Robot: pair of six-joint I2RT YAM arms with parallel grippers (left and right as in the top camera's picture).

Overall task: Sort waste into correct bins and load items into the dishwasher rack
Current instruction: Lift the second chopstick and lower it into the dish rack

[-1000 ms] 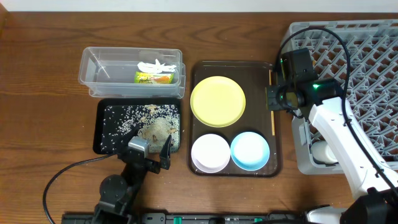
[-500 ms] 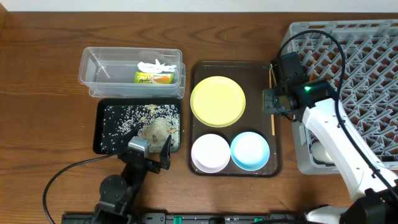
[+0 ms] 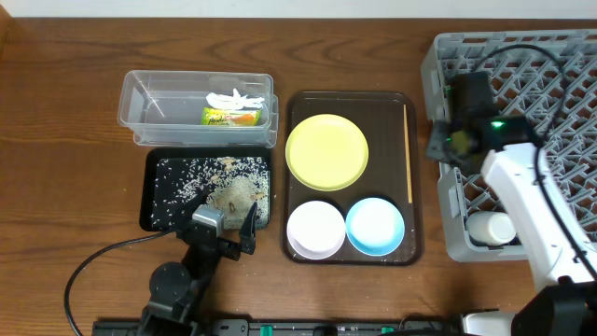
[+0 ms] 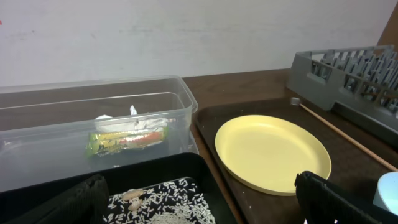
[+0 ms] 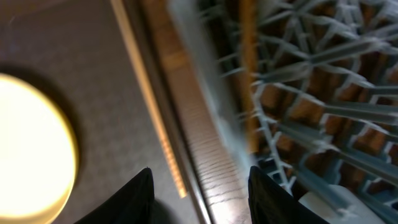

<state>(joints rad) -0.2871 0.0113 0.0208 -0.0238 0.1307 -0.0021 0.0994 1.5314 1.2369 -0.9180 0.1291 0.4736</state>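
My right gripper (image 3: 437, 149) (image 5: 205, 199) is open and empty over the gap between the brown tray and the grey dishwasher rack (image 3: 560, 75) (image 5: 323, 93). One chopstick (image 3: 408, 154) (image 5: 149, 112) lies along the tray's right side. A blurred orange stick (image 5: 247, 74) stands in the rack. The yellow-green plate (image 3: 326, 151) (image 4: 270, 152), white bowl (image 3: 315, 230) and light blue bowl (image 3: 375, 226) sit on the tray. My left gripper (image 3: 229, 233) (image 4: 199, 208) is open and empty at the near edge of the black tray (image 3: 147, 187), which holds rice (image 3: 233, 196). The clear tub (image 3: 140, 112) holds the wrapper (image 3: 231, 116) and paper (image 3: 233, 96).
The dark brown serving tray (image 3: 392, 103) lies between the bins and the rack. A white cylinder (image 3: 490, 227) lies in the rack's near left corner. A black cable (image 3: 103, 261) runs along the table front left.
My right gripper has moved right, from over the middle of the chopstick on the tray to the rack's left wall. The left arm has not moved.
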